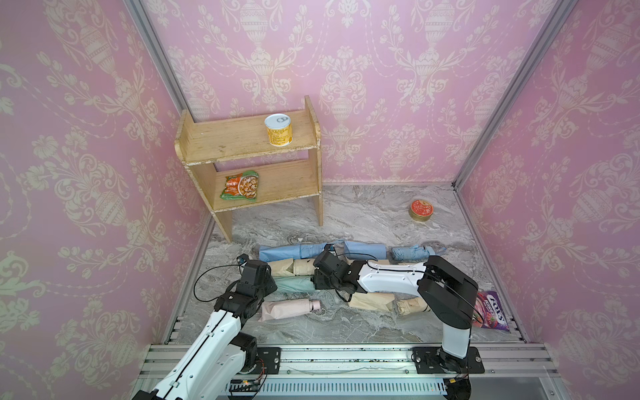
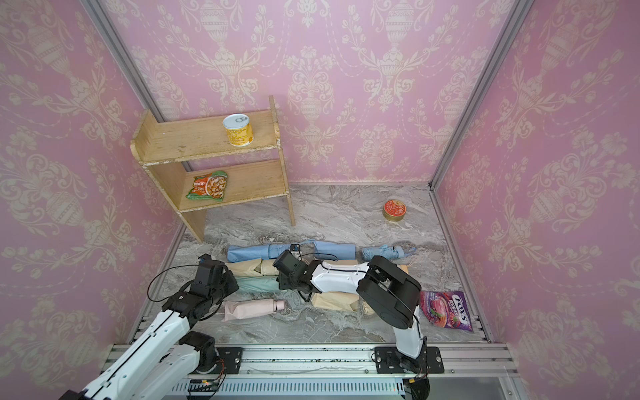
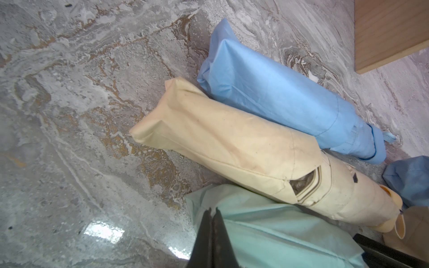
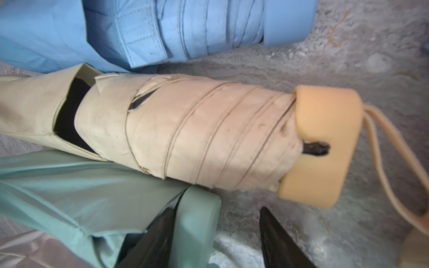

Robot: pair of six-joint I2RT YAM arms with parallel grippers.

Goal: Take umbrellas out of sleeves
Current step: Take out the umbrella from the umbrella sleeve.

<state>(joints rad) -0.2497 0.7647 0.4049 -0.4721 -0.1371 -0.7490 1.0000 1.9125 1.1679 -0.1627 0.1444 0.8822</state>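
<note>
The mint sleeve (image 1: 294,284) lies in the middle of the row, with a mint umbrella handle (image 4: 197,222) sticking out of its open end. My left gripper (image 3: 213,210) is shut on the fabric at the closed end of the mint sleeve (image 3: 267,232). My right gripper (image 4: 217,208) is open astride the mint handle, one finger against it and a gap to the other. Beside it a beige umbrella (image 4: 209,132) lies half out of its beige sleeve (image 4: 30,111). A light blue umbrella in its sleeve (image 1: 291,252) lies behind, and a pink one (image 1: 287,309) lies nearer.
A blue sleeve (image 1: 365,250), a bare blue umbrella (image 1: 412,253), a beige sleeve (image 1: 372,301) and a beige umbrella (image 1: 414,306) lie to the right. A wooden shelf (image 1: 249,162) holds a yellow can (image 1: 278,130) and a snack packet (image 1: 240,186). A red tin (image 1: 421,210) and a purple candy bag (image 1: 491,311) are near the right wall.
</note>
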